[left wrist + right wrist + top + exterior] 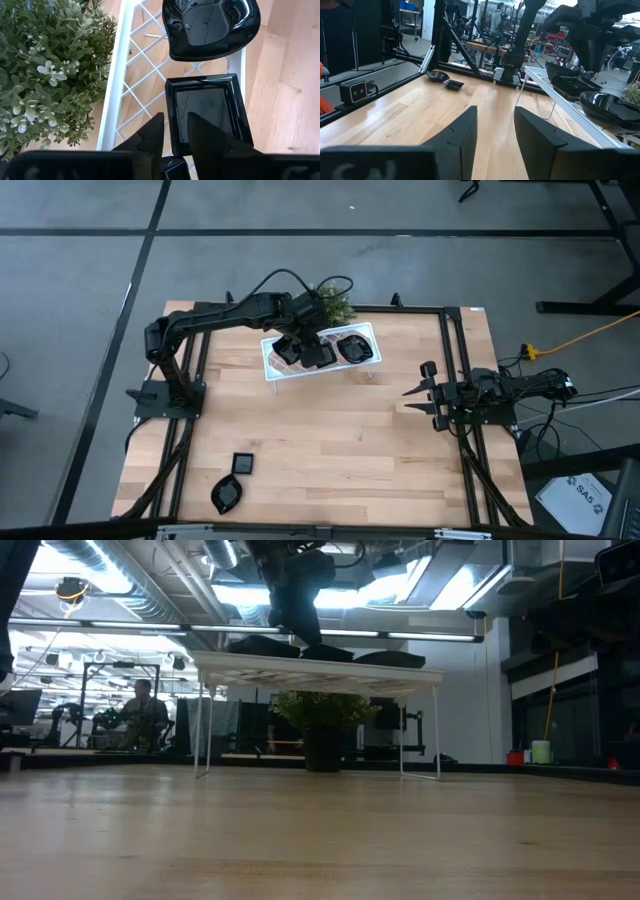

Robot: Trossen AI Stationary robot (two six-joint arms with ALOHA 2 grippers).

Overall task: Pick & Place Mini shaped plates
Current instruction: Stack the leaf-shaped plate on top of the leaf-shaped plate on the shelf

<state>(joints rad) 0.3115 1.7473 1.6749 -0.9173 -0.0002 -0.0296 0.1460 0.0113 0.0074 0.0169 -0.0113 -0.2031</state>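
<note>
Left gripper [305,348] above white rack [368,331], fingers slightly apart over a square plate [207,112].
Plant [334,304] just behind rack; right gripper [415,391] waits open at right edge.

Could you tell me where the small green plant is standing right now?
In the high view, the green plant stands at the table's far edge, just behind the white rack, beside the left gripper.

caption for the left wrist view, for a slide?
Left gripper open over a square black plate on the white rack, beside a rounded plate and plant.
</note>
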